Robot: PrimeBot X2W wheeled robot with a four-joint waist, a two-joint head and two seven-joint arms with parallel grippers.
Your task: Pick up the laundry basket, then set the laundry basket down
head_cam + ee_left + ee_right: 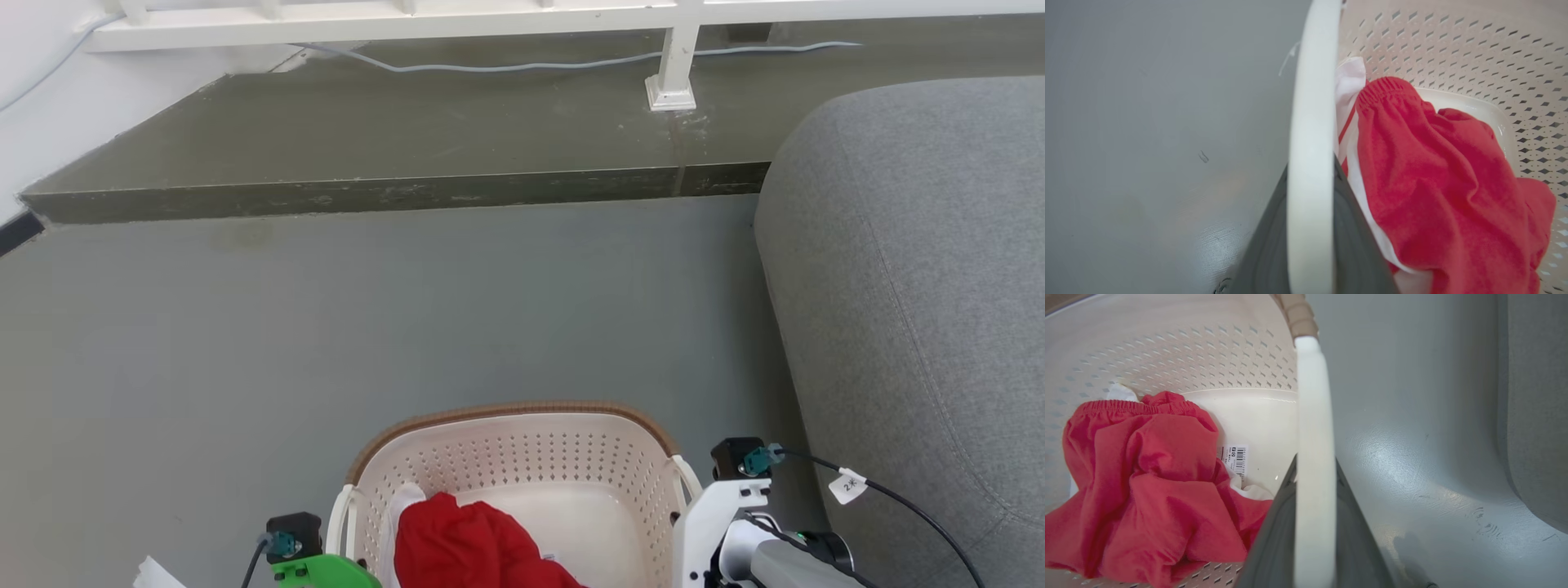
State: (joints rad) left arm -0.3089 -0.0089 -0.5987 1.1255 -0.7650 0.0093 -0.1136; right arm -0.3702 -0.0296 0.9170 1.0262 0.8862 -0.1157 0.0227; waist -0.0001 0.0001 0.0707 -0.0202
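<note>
Head view: the cream-white laundry basket (531,457), with its brown woven-look rim, sits at the bottom centre of the frame on or just above the grey floor (326,327); whether its base touches the floor cannot be told. A grey sofa (922,286) stands just to the basket's right. A raised dark ledge (392,139) runs across the far side, carrying a white railing post (673,73) and a pale cable (531,64). A crumpled red garment (473,539) lies inside the basket, against its left wall. In the left wrist view, the left gripper (1311,167) is clamped on the basket's white left handle (1310,102), with one dark finger (1269,245) pressed to each side of the bar. The elastic waistband of the red garment and a strip of white cloth (1349,81) show just beyond it. In the right wrist view, the right gripper (1315,461) is likewise closed around the white right handle (1312,396), its fingers (1269,539) flanking the bar. A barcode label (1235,457) lies on the basket's bottom beside the garment.
</note>
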